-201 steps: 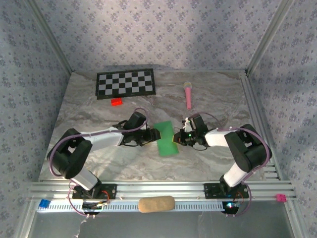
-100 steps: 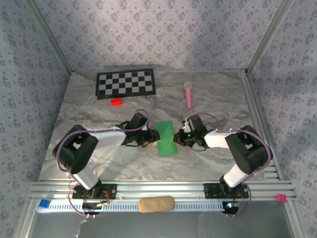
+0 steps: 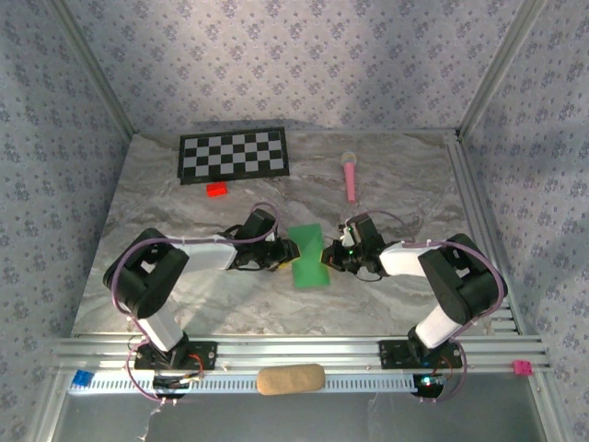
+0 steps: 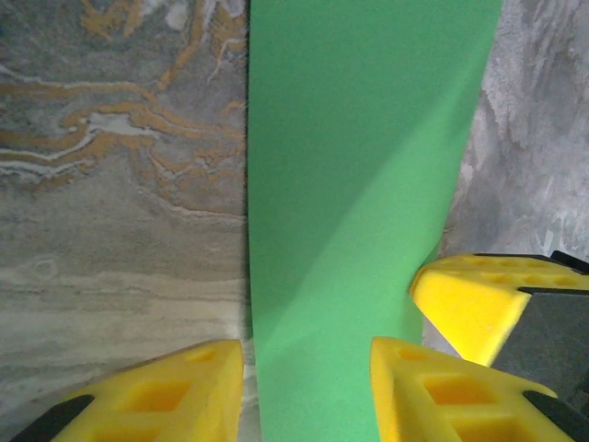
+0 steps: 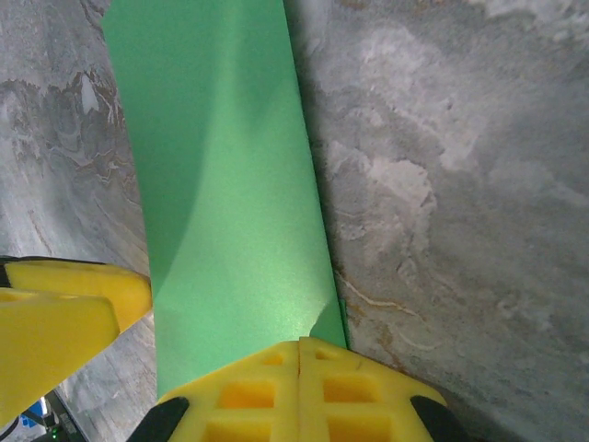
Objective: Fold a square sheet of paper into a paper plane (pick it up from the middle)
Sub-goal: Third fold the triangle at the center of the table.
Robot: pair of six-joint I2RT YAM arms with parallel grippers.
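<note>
Top ext. view. Item 1: sheet of thin bright-green paper (image 3: 308, 255), folded to a longish strip, mid-table betw. the two arms. L gripper (image 3: 287, 255) at its left edge, R gripper (image 3: 329, 259) at its right edge, both low over the grey marbled tabletop (image 3: 184, 295). Also listed, well apart at the far side: black-and-white checkerboard card (image 3: 233, 155), pink microphone-shaped toy (image 3: 351, 175), small red block (image 3: 217, 190).

L wrist view. Sheet (image 4: 350, 184) runs up the frame. L gripper (image 4: 308, 391) has jaws apart, one yellow finger (image 4: 184, 396) each side of the strip, no pinch that we can see. R gripper's fingertip (image 4: 474, 299) touches the strip's edge.

R wrist view. R gripper (image 5: 299, 373) clenched, tips together on the sheet's near end. We read it as grasping the paper.

Step, our judgement: mid-fold, no dart shape yet. R anchors one side, L is placed for a grip. Next move calls for L to close on its edge w/o crumpling, then carry it over squarely, edges aligned, before creasing.
</note>
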